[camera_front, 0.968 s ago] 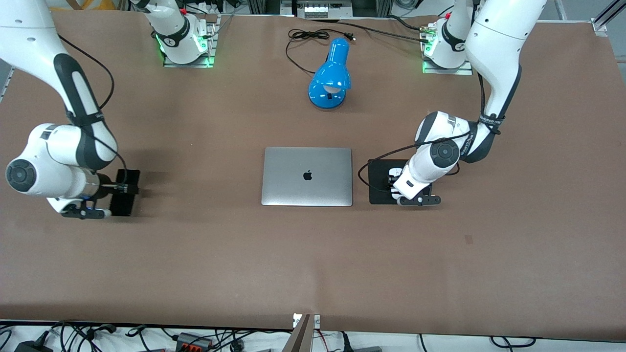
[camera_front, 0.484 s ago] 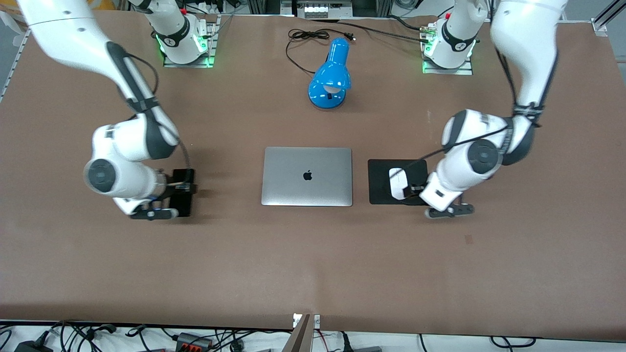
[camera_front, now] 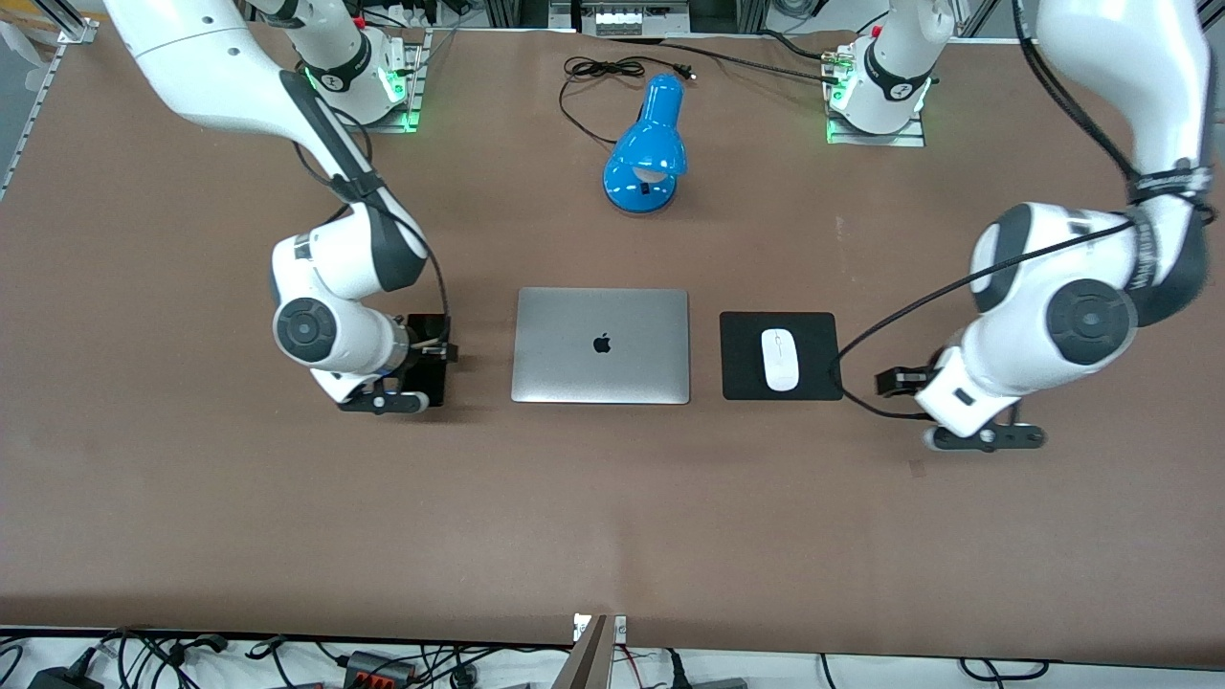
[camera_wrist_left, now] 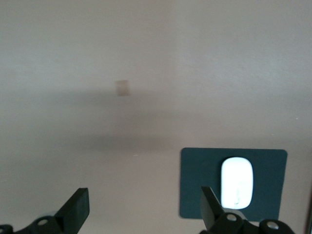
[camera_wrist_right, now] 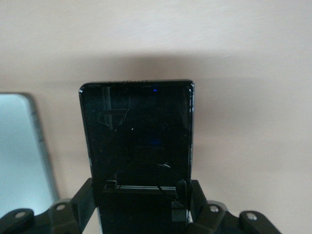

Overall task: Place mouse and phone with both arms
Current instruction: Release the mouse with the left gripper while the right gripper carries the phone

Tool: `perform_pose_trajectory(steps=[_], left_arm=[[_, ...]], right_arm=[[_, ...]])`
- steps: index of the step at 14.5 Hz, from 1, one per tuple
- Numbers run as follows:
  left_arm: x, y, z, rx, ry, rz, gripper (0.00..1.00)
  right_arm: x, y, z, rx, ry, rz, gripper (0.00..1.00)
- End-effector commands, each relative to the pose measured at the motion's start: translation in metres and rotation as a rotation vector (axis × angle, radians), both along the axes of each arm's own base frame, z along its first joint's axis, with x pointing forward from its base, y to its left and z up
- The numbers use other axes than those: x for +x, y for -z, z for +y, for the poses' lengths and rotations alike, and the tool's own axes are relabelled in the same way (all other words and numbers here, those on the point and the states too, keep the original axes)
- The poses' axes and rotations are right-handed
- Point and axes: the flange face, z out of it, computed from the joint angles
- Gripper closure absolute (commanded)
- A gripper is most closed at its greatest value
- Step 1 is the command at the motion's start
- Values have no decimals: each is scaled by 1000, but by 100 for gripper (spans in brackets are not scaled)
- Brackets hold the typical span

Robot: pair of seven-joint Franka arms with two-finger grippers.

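The white mouse (camera_front: 781, 359) (camera_wrist_left: 237, 182) lies on the square black mat (camera_front: 737, 330) (camera_wrist_left: 200, 170), with nothing touching it. My left gripper (camera_front: 900, 383) (camera_wrist_left: 144, 209) hangs open and empty over bare table beside the mat, toward the left arm's end. The black phone (camera_front: 429, 359) (camera_wrist_right: 139, 136) is held flat, face up, in my right gripper (camera_front: 421, 356) (camera_wrist_right: 141, 195), which is shut on its edges. It hovers just over the table beside the closed laptop (camera_front: 600, 344) (camera_wrist_right: 19, 151), on the side toward the right arm's end.
A blue desk lamp (camera_front: 648, 144) with its black cord (camera_front: 598, 72) stands farther from the front camera than the laptop. A small dark mark (camera_front: 917, 468) (camera_wrist_left: 122, 88) shows on the brown table near the left gripper.
The left gripper let go of the mouse on the mat and drew away toward the left arm's end. The right arm carried the phone across the table to beside the laptop.
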Motion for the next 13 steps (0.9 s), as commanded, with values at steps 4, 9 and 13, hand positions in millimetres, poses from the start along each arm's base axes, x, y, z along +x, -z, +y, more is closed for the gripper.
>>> perform_pose_trajectory(steps=[4, 9, 13], left_arm=[[-14, -115, 58, -30, 91, 37, 0], [-50, -168, 84, -90, 34, 72, 0], [-85, -180, 97, -90, -16, 44, 0]], right_arm=[[3, 30, 20, 22, 7, -11, 82], [-7, 45, 40, 14, -7, 2, 81], [-10, 48, 41, -7, -1, 4, 81]])
